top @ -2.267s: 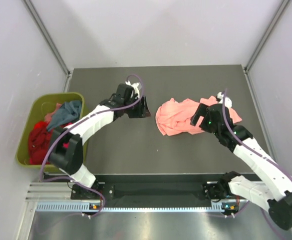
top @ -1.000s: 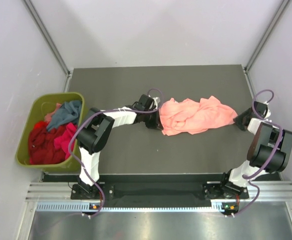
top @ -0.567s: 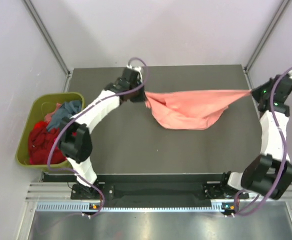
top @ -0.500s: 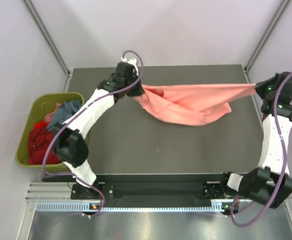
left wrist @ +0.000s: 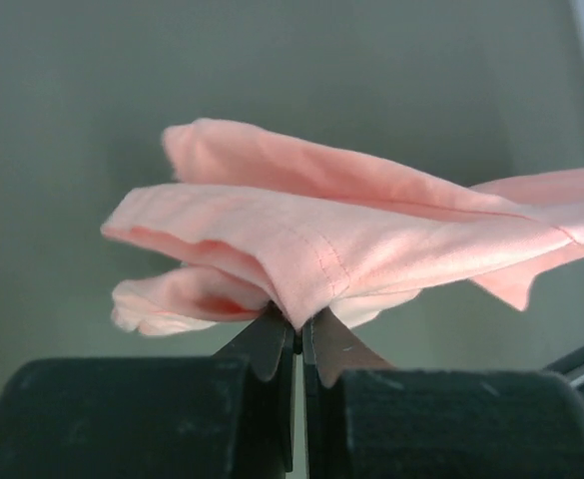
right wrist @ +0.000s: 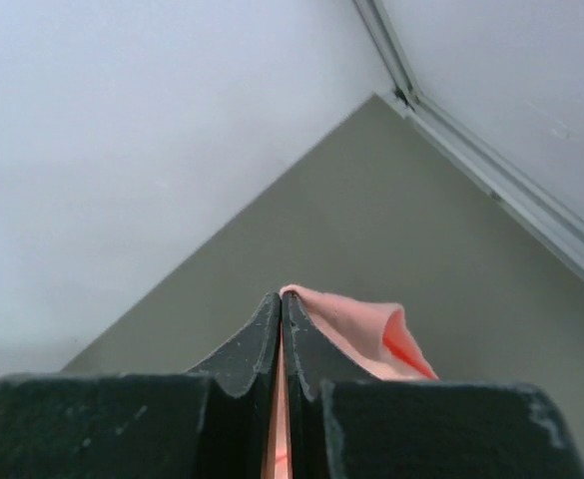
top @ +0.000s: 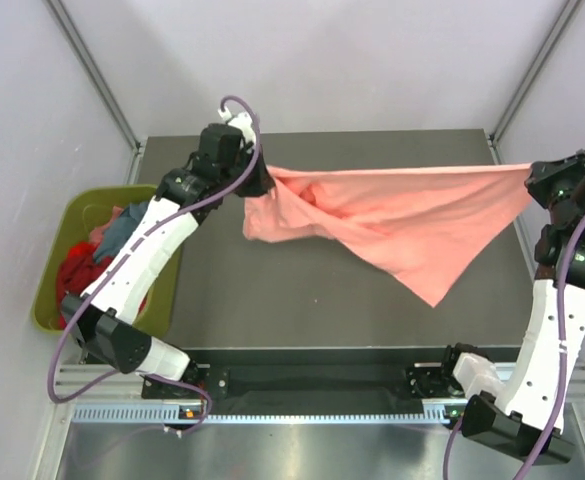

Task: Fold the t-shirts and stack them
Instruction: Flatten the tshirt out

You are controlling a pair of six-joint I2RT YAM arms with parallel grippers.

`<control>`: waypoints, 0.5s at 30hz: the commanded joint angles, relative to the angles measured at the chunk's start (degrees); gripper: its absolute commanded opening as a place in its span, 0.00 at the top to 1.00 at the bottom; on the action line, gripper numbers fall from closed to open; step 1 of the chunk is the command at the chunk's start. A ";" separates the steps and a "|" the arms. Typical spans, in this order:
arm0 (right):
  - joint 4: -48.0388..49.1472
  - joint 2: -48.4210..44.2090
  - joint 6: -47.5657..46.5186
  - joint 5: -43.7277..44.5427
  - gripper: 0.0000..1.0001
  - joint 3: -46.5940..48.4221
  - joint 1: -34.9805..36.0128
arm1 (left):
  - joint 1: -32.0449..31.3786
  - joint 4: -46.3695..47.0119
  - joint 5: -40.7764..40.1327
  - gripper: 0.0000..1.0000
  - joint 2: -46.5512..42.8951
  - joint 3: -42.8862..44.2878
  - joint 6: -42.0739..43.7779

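Holds one stitched edge of the large salmon-pink cloth t-shirt [top: 402, 215] in the left gripper [left wrist: 298, 331], jaws clamped tight on the fabric, above the far-left part of the dark grey worktop [top: 272, 300]. Pinches the opposite corner in the right gripper [right wrist: 281, 307], likewise closed on cloth, above the worktop's right edge, stretching the shirt in the air with one loose point drooping toward the worktop's near side. Shows red, magenta and teal-blue cloth t-shirts [top: 72, 280] heaped in the olive-green plastic bin [top: 47, 295] just off the worktop's left edge.
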 commanded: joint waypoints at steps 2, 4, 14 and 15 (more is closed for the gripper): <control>0.77 1.09 -2.32 1.20 1.00 -4.15 -0.48 | 0.70 0.26 1.14 1.00 -0.77 -11.21 0.05; 3.04 1.35 -2.41 1.47 1.00 -7.04 -0.48 | 0.70 1.92 1.49 1.00 -1.13 -16.30 -0.13; 24.05 18.53 0.32 -2.75 1.00 -13.13 2.50 | 1.93 1.34 1.58 0.97 8.62 -12.65 0.31; 25.89 21.01 0.32 -2.75 1.00 -12.08 2.94 | 2.19 0.28 1.41 0.98 9.67 -9.59 0.31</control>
